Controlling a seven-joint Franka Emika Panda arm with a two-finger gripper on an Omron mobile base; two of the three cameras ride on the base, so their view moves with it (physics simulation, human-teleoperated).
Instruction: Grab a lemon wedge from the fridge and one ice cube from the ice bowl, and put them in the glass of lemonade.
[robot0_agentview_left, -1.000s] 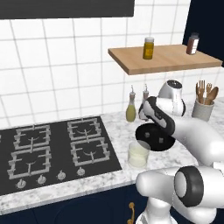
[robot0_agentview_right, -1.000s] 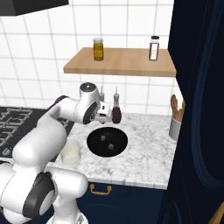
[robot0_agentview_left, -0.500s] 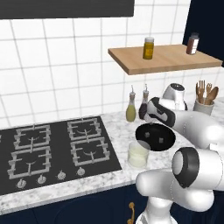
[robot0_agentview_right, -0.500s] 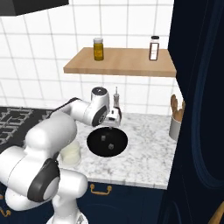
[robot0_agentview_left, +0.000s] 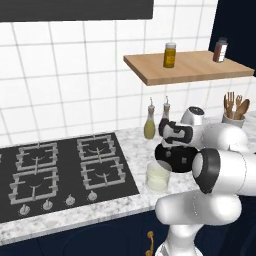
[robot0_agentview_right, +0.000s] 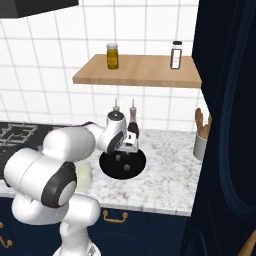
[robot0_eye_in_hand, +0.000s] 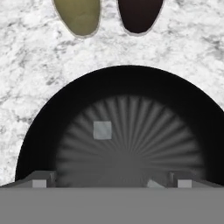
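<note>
The ice bowl (robot0_agentview_left: 172, 159), wide, shallow and black, sits on the marble counter right of the stove. Inside it lies a pale ice cube (robot0_eye_in_hand: 102, 130), and two cubes show in the right base view (robot0_agentview_right: 118, 158). My gripper (robot0_eye_in_hand: 111, 181) hangs open just above the bowl (robot0_agentview_right: 122, 165), fingertips (robot0_eye_in_hand: 40, 179) spread wide over its near part, holding nothing. The hand shows over the bowl's back rim, gripper (robot0_agentview_left: 173, 146) pointing down. The glass of lemonade (robot0_agentview_left: 158, 176) stands just left of the bowl, in front. The fridge and lemon wedge are out of view.
Two oil bottles (robot0_agentview_left: 149, 125) stand at the wall right behind the bowl. A grey utensil crock (robot0_agentview_right: 200, 145) is at the counter's right end. A wooden shelf (robot0_agentview_left: 185, 67) with two jars hangs overhead. The gas stove (robot0_agentview_left: 60, 172) lies left; a tall navy panel (robot0_agentview_right: 225, 125) closes the right.
The arm has reached forward and the hand has come down from above the counter to just over the ice bowl. The jaws have stayed open.
</note>
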